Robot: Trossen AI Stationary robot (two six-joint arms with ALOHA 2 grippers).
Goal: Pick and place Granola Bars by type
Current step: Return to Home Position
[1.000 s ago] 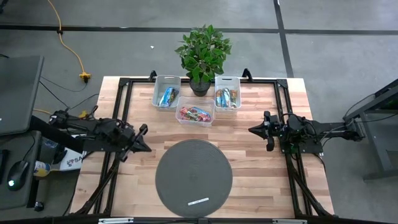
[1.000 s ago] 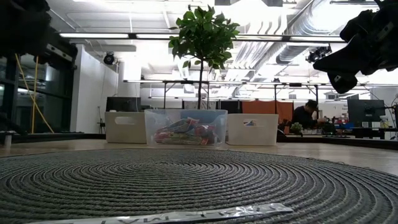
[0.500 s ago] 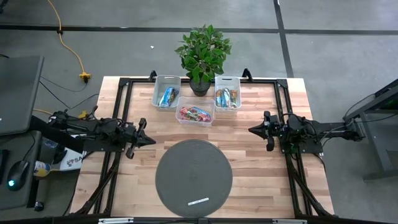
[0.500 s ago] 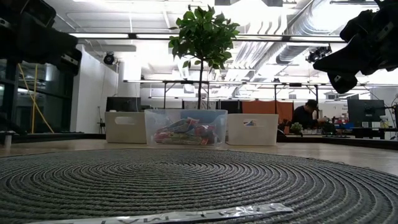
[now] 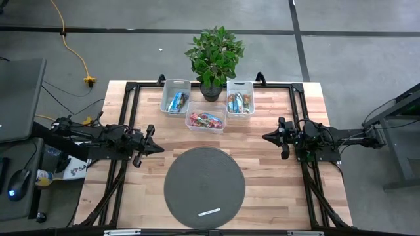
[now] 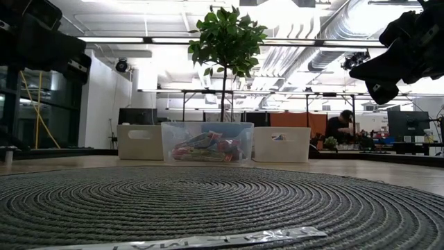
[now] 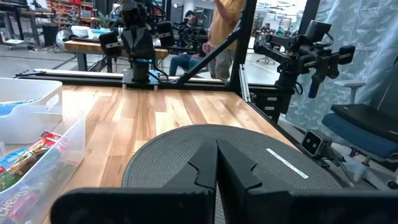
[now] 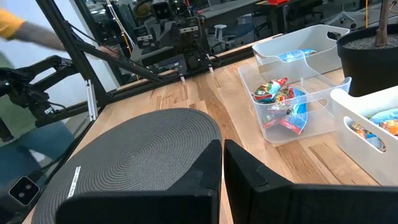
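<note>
The Granola Bars lie sorted in the clear bin and two white bins just beyond the round woven mat, with none on the mat itself. The left gripper hangs off the mat's left side and the right gripper off its right, both with jaws pressed together on nothing. Homing well likely means drawing each arm back level, clear of the bins.

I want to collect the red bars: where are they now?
High view: the red granola bars lie in the clear bin, between the round mat and the plant, flanked by two white bins.
</note>
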